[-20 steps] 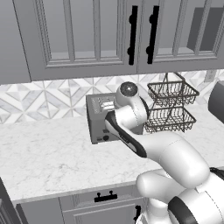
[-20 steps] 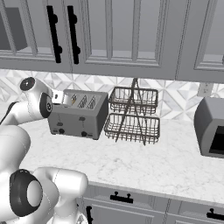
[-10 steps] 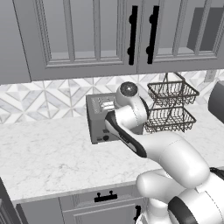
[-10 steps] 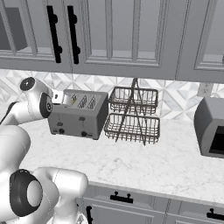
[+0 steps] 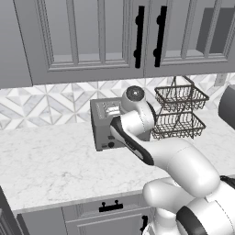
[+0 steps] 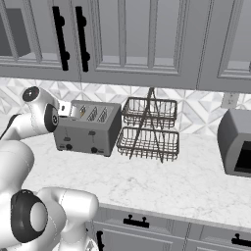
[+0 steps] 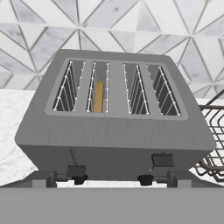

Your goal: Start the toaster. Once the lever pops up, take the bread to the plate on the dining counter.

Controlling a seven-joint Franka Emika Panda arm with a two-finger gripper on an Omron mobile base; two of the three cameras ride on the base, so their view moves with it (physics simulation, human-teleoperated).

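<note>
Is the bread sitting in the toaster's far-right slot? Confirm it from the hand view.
No. The bread stands edge-on in the second slot from the left of the toaster; the other three slots hold nothing.

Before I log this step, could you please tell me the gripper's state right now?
Gripper: open, holding nothing, poised at the toaster's front.

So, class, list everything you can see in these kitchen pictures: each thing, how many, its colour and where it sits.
toaster: one, grey, on the counter against the backsplash.
bread: one slice, golden-orange, in the toaster's second slot from the left in the hand view.
levers: two, black, toaster front; the right one sits higher.
wire basket rack: one, dark, two tiers, right of the toaster.
counter: one, white marble.
upper cabinets: grey, black handles.
boxy appliance: one, grey, far right.
gripper: open, facing the toaster.
</note>
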